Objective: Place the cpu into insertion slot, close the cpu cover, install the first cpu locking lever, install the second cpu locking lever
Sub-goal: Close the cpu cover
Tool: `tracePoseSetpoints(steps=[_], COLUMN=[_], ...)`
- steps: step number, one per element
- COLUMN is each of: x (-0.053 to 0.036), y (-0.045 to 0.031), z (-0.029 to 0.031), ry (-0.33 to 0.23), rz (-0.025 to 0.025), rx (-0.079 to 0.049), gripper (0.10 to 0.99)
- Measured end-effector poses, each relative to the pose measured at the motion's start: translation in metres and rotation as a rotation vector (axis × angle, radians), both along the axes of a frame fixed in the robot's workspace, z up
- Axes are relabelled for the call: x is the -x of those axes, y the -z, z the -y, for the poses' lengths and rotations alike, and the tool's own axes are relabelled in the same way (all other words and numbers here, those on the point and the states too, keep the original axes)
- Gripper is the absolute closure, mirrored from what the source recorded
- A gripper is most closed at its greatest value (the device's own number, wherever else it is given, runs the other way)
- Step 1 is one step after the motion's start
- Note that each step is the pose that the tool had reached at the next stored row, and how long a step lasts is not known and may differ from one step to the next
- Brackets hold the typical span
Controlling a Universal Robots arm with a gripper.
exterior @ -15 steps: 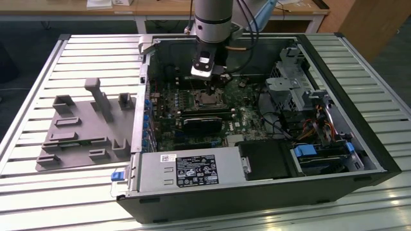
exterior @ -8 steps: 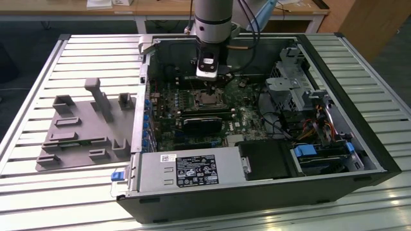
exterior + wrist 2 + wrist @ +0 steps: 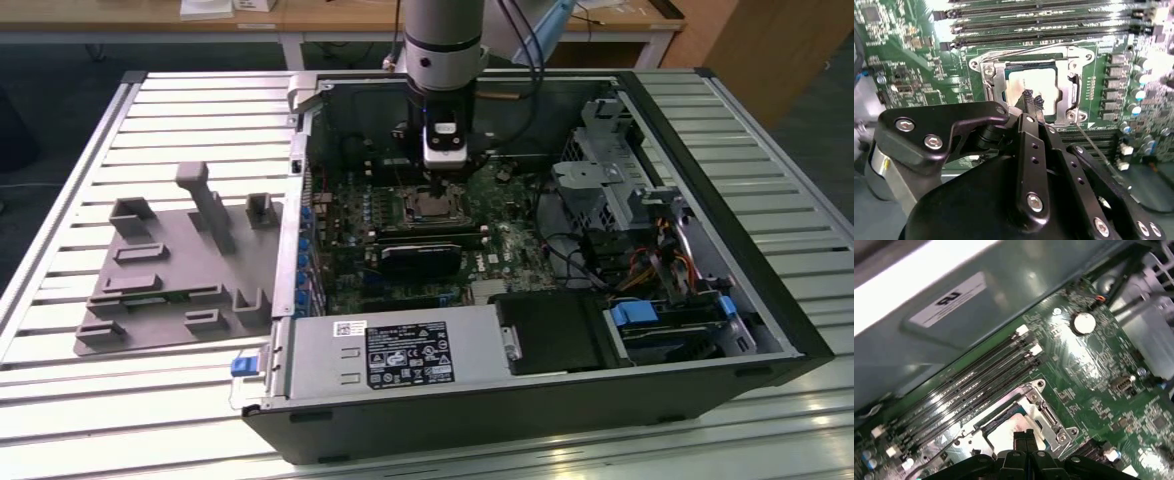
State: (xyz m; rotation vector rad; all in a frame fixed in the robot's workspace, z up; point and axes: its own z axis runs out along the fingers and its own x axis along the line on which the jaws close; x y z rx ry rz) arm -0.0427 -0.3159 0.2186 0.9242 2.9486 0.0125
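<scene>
Gripper (image 3: 1032, 98) fingers are pressed together with nothing between them, tips low over the cpu (image 3: 1029, 80), a closed point that seems better suited to pushing than to grasping. Cpu lies flat in the slot (image 3: 434, 205) on the motherboard (image 3: 924, 75), and the cover (image 3: 993, 82) looks folded down around it, its window framing the metal top. One thin lever (image 3: 1099, 155) slants away from the cover's corner, apparently not yet hooked down.

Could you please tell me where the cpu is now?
In the second wrist view the cpu lies in the insertion slot, beside the memory slots, directly below the gripper.
</scene>
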Motion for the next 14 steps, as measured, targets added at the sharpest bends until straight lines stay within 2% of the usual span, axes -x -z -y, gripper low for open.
tracePoseSetpoints(steps=[6, 14], x=[0.0, 0.0003], y=[0.0005, 0.001], z=[0.0, 0.0], ry=[-0.094, -0.185], rz=[-0.0001, 0.0], rx=[0.004, 0.009], gripper=[0.984, 0.984])
